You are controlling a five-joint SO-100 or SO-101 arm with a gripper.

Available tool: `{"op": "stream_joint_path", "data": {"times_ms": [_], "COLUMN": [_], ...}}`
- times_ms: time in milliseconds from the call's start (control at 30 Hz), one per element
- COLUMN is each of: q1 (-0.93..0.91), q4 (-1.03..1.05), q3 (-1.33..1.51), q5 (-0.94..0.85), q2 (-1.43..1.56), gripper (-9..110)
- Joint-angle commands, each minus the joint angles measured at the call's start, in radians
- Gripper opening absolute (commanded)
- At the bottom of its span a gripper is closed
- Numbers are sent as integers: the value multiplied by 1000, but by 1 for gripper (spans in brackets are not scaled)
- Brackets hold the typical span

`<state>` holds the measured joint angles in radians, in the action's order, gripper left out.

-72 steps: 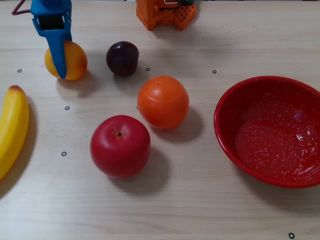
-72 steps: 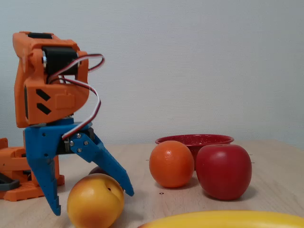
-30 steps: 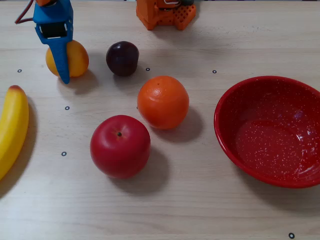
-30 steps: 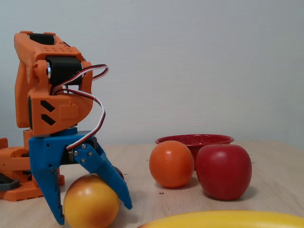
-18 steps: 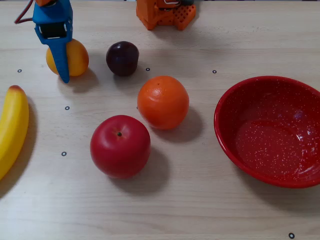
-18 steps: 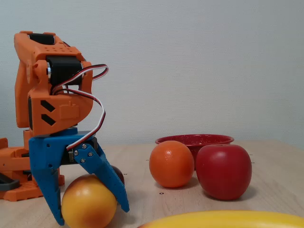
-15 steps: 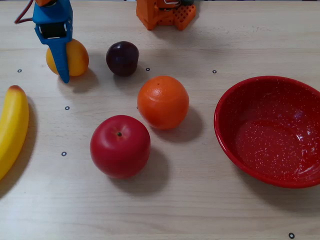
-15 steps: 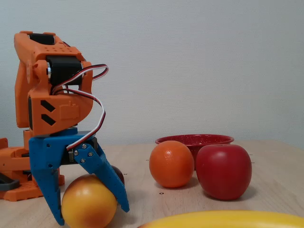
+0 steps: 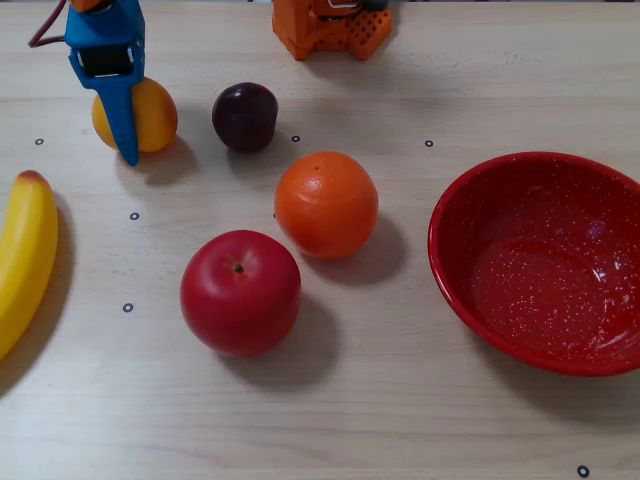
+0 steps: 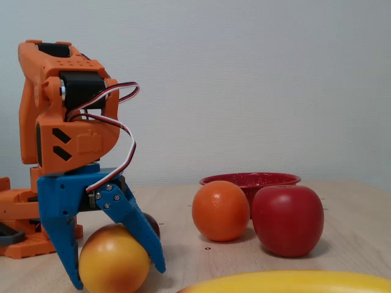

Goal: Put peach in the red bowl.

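With the claw (image 10: 116,278) clamped on the peach (image 10: 114,259), lift straight up (clearing the orange (image 9: 326,204)) before carrying it right to the red bowl (image 9: 470,205).

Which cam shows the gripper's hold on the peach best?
The low side-on fixed view: both blue fingers of the gripper straddle the peach, which sits on the table. In the top-down fixed view one finger covers the middle of the peach; the far finger is hidden.
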<state>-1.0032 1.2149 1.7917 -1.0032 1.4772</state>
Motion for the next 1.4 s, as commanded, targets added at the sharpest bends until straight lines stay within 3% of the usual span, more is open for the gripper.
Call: {"op": "stream_joint_path", "data": {"times_ms": [0,100,533,1367], "q1": [28,31,17,118], "q4": [-17,-14,63,356], "q3": [-54,-54,-117,-502], "q5": [-20,-43,-91,46], "q2": [21,17,31,121], "gripper": [19,0,0,0]}}
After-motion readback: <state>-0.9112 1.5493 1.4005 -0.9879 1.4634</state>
